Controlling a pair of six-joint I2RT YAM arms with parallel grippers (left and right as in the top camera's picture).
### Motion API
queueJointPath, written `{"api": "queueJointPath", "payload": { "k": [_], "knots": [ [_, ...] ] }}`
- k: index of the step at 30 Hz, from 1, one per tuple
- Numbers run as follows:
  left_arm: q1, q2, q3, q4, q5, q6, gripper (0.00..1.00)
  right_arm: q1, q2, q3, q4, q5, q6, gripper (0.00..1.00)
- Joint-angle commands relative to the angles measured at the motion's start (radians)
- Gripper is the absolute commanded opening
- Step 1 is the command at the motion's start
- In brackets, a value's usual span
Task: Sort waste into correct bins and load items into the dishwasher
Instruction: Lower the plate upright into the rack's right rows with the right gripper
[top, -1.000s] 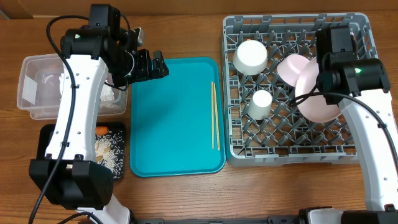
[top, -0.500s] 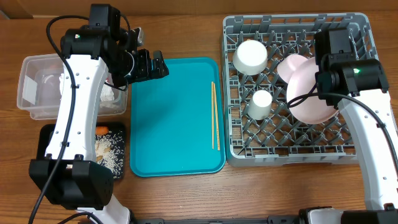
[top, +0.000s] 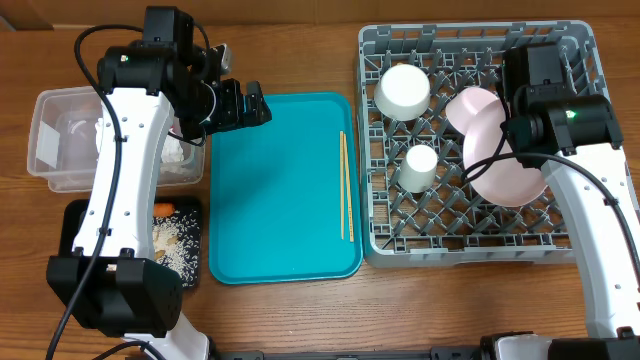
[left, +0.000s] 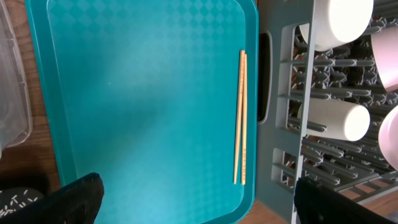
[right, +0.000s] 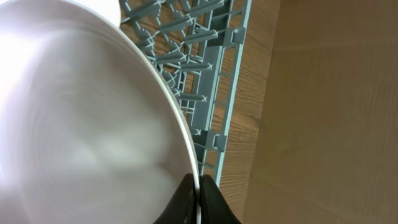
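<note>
My right gripper (right: 198, 186) is shut on the rim of a pale pink plate (top: 508, 168), holding it tilted over the right half of the grey dishwasher rack (top: 470, 235). A pink cup lies in the rack beside it. Two white cups (top: 402, 90) (top: 420, 166) lie among the pegs. The wooden chopsticks (top: 345, 186) lie along the right side of the teal tray (top: 280, 190). My left gripper (left: 199, 202) hangs open above the tray's far left corner, its fingers (left: 74, 199) holding nothing.
At the left, a clear tub (top: 60, 120) holds white napkins (top: 178, 152). In front of it a black tray (top: 72, 225) carries rice (top: 178, 250) and a small carrot (top: 165, 208). My left arm crosses over both bins.
The pink plate in my right gripper has shifted slightly left over the rack. My left arm has not moved.
</note>
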Motion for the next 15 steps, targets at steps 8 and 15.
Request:
{"api": "queueJointPath", "payload": {
  "k": [8,15],
  "knots": [
    [-0.002,-0.016,0.021,0.002,-0.003,0.019,1.00,0.005,0.002,-0.003,-0.007,0.148,-0.067,0.04],
    [-0.002,-0.016,0.021,0.002,-0.003,0.019,1.00,0.005,0.002,-0.003,-0.050,0.064,-0.106,0.04]
  ]
}}
